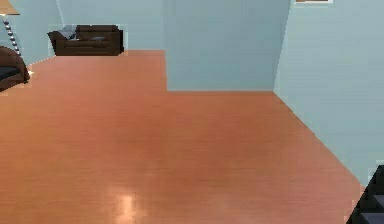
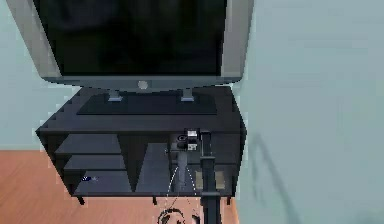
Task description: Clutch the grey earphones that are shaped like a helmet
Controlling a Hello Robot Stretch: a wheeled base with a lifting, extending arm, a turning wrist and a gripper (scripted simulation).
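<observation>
In the arm side view a large TV (image 2: 130, 40) with a silver frame and a black screen takes up the picture from 10 o'clock to 1 o'clock. It stands on a dark TV stand (image 2: 100, 125) set against a pale blue wall (image 2: 320, 90). The stand has open shelves (image 2: 95, 160) on the side toward 8 o'clock, and a tiny bluish thing (image 2: 88, 180) lies on the lowest one.

The dark arm (image 2: 212, 198) rises from 6 o'clock in front of the stand. Two small white squares (image 2: 190, 141) sit at its far end. The hand (image 2: 176, 182) lies at 7 o'clock from those squares, and its thin fingers (image 2: 180, 170) slant down across the stand's dark front. The pictures do not show the hand's state, and I cannot tell whether it holds anything.

At 6 o'clock from the hand, on the wooden floor (image 2: 30, 190) by the bottom edge, lies a small dark curved thing (image 2: 172, 214). It is too small to name as the earphones with any certainty. Whether the fingers touch it cannot be told.

The forward view shows a wide reddish wooden floor (image 1: 150, 140) and pale blue walls, with a block of wall (image 1: 220, 45) jutting out at 12 o'clock. A dark sofa (image 1: 87, 41) stands at 11 o'clock and a dark armchair (image 1: 10, 68) at 9 o'clock. A dark corner of furniture (image 1: 374, 195) shows at 4 o'clock.
</observation>
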